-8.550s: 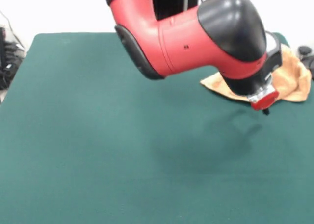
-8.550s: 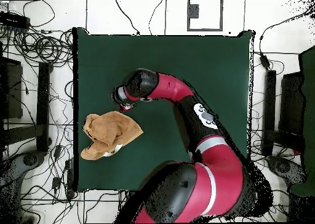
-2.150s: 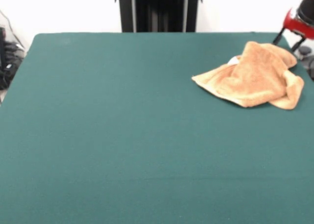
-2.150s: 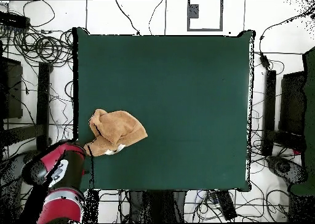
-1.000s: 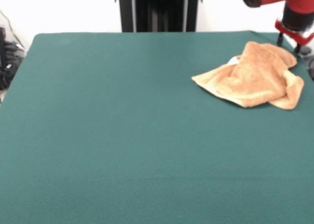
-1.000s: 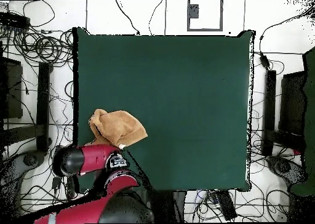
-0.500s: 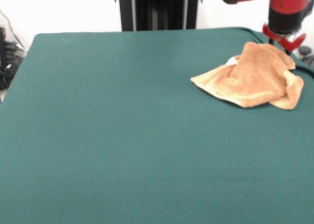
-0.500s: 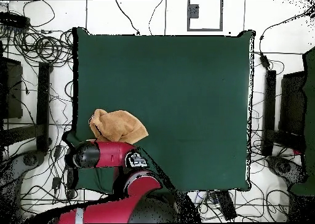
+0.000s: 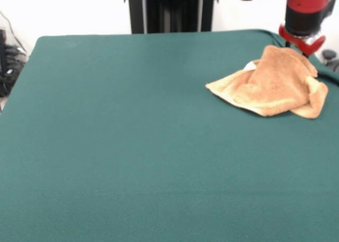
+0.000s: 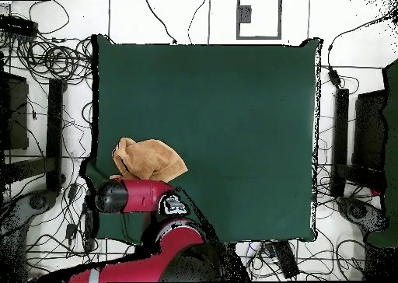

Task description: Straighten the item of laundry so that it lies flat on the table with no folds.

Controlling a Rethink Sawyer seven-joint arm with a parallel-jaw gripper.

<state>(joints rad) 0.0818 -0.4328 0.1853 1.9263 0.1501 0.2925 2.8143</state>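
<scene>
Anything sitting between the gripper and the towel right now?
Nothing. In the front view the gripper hangs right at the far edge of the crumpled towel, with no other object between them; contact can't be judged.

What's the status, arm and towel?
Gripper at towel's far edge, fingers partly visible. Towel crumpled in a heap near table edge, not flat. Nothing else on the felt.

One camera sits low across the table [image 9: 132, 146], looking along the green top toward the dark pedestal column [image 9: 170, 10], close enough that the near edge is cut off. The other looks straight down from high up, taking in the whole table [image 10: 233, 109] and the cable-strewn floor [image 10: 47, 62]. Both share the tabletop and the crumpled towel [image 9: 273, 83] [image 10: 149, 160] near one edge.
</scene>
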